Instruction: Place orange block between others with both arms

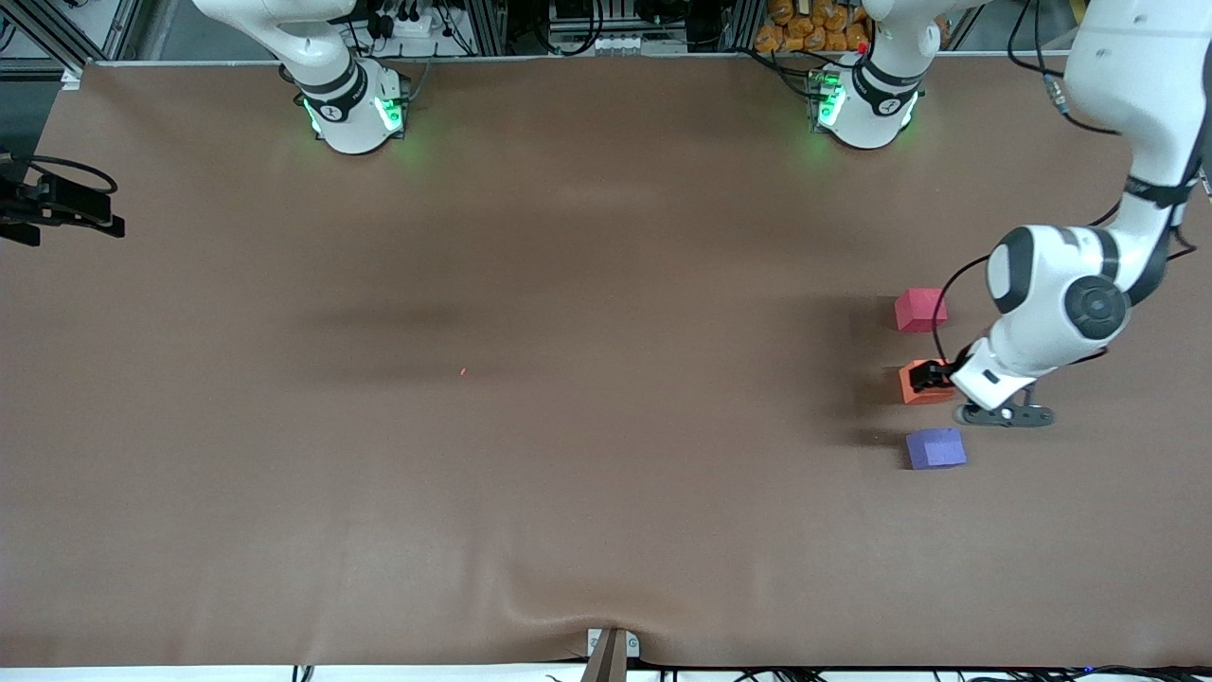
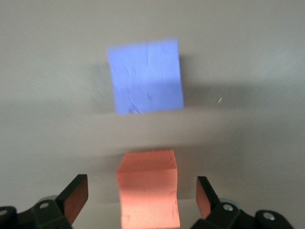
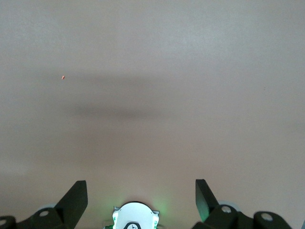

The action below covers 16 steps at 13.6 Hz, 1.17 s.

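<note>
Status: placement looks essentially done. The orange block (image 1: 923,382) rests on the table (image 1: 568,426), in line between the pinkish-red cube (image 1: 919,310), farther from the front camera, and the purple-blue cube (image 1: 935,448), nearer to it. All three stand toward the left arm's end of the table, each apart from its neighbour. What appears to be left: lifting the left hand clear and parking the arm.

Left hand (image 2: 142,198): low over the orange block, fingers spread to either side of it with a visible gap on each side; it pinches nothing.

Right hand (image 3: 141,198): fingers spread, empty, over bare table; at the left edge of the front view; this arm waits.

Orange block: small cube, bright orange, matte and foam-like, faint creases on its faces, edges slightly soft.

Purple-blue cube (image 2: 146,76): same size, matte, with fine wrinkles and small scuffs on the top face.

Pinkish-red cube: same size and finish, plain faces as far as can be told.

Table: covered by a brown, dull sheet, smooth, with a slight pucker at the edge nearest the front camera; one tiny orange speck (image 1: 463,371) lies near the middle.

Arms: white glossy shells, black joint bands, green-lit bases.
</note>
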Tool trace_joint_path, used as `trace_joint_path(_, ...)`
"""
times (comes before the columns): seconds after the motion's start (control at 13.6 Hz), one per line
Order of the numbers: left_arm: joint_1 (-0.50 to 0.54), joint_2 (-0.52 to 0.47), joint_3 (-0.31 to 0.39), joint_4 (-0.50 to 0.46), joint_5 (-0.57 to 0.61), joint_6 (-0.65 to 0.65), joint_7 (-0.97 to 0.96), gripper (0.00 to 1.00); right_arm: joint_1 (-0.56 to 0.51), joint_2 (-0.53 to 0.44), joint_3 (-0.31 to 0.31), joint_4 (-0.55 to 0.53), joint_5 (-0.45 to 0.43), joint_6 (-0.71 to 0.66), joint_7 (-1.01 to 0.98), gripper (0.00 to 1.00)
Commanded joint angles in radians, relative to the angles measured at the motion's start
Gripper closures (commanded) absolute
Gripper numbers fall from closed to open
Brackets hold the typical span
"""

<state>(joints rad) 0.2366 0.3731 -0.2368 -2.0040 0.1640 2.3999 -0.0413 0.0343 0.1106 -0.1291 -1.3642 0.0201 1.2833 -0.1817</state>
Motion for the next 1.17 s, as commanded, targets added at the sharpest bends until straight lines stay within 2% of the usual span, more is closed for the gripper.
trace_joint_path(0.0, 0.006, -0.127, -0.030, 0.103, 0.009, -0.196, -0.019, 0.00, -0.010, -0.006, 0.008, 0.011, -0.006, -0.012, 0.002, 0.00)
trace_joint_path(0.22, 0.007, -0.170, -0.051, 0.325, -0.010, -0.486, -0.014, 0.00, -0.010, -0.006, 0.008, 0.011, 0.000, -0.012, -0.004, 0.00)
trace_joint_path(0.37, 0.007, -0.171, -0.059, 0.489, -0.037, -0.634, -0.011, 0.00, -0.010, -0.006, 0.008, 0.011, 0.001, -0.009, 0.004, 0.00)
trace_joint_path(0.51, 0.009, -0.189, -0.064, 0.579, -0.046, -0.735, -0.003, 0.00, -0.008, -0.005, 0.009, 0.011, 0.001, -0.006, 0.001, 0.00)
trace_joint_path(0.73, 0.012, -0.244, -0.056, 0.613, -0.125, -0.837, -0.009, 0.00, -0.007, -0.005, 0.011, 0.011, 0.001, -0.005, 0.002, 0.00)
trace_joint_path(0.95, 0.000, -0.330, -0.046, 0.610, -0.138, -0.874, -0.017, 0.00, -0.005, -0.006, 0.011, 0.011, -0.002, -0.009, 0.004, 0.00)
trace_joint_path(1.03, -0.022, -0.344, -0.029, 0.608, -0.136, -0.901, -0.019, 0.00, -0.004, -0.006, 0.011, 0.011, -0.003, -0.010, 0.004, 0.00)
trace_joint_path(1.1, -0.081, -0.356, 0.029, 0.608, -0.133, -0.938, -0.016, 0.00, -0.004, -0.006, 0.012, 0.011, -0.003, -0.010, 0.002, 0.00)
